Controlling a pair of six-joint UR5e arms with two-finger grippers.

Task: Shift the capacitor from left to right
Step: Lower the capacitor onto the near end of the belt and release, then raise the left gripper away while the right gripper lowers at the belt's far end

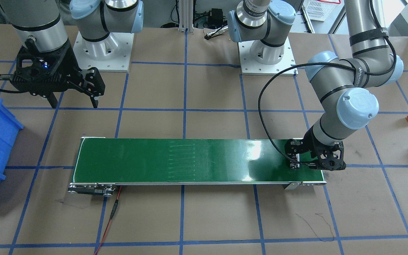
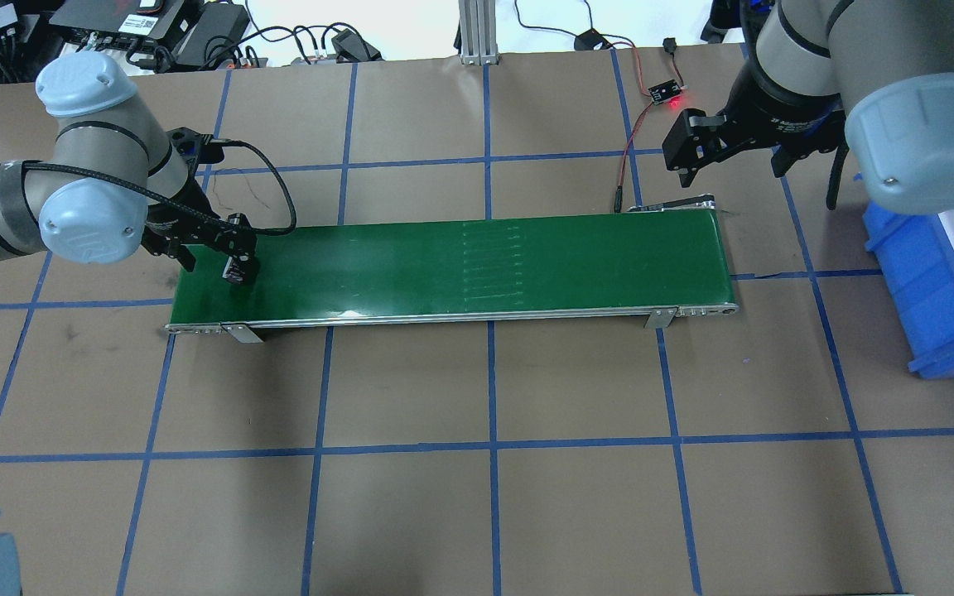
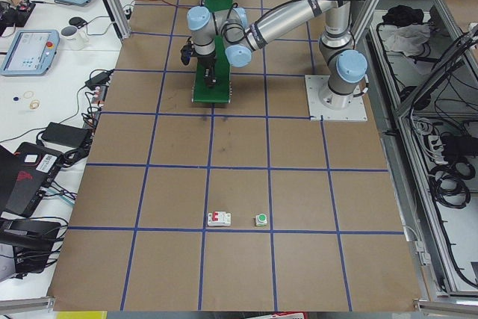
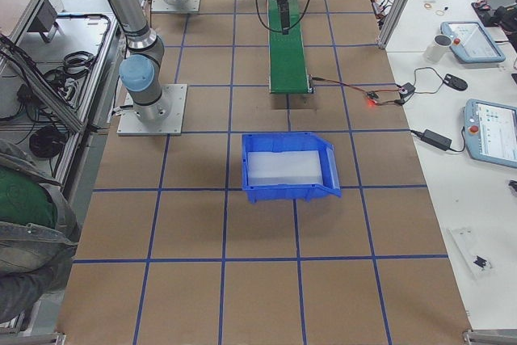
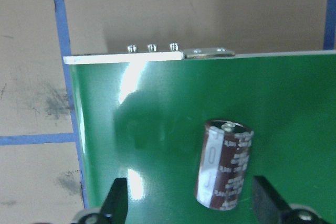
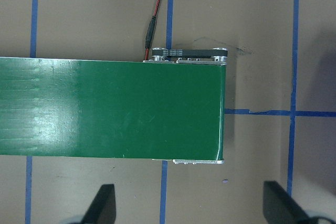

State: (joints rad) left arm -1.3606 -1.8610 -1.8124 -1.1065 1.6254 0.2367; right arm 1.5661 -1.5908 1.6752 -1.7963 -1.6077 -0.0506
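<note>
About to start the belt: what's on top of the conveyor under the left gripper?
The capacitor rests on the conveyor belt between the open fingers of the left gripper, apart from both. Only the wrist camera shows it whole; in the overhead view the dark gripper masks it.

- Left arm [image 2: 79, 215] reaches forward, elbow bent, wrist turned down; the left pincer [image 5: 190, 200] hangs low, fingers [image 5: 118, 203] spread wide, gripping nothing.
- Right arm [image 2: 916, 141] sits higher; the right pincer [image 6: 191, 205] points down, jaws likewise parted.
</note>
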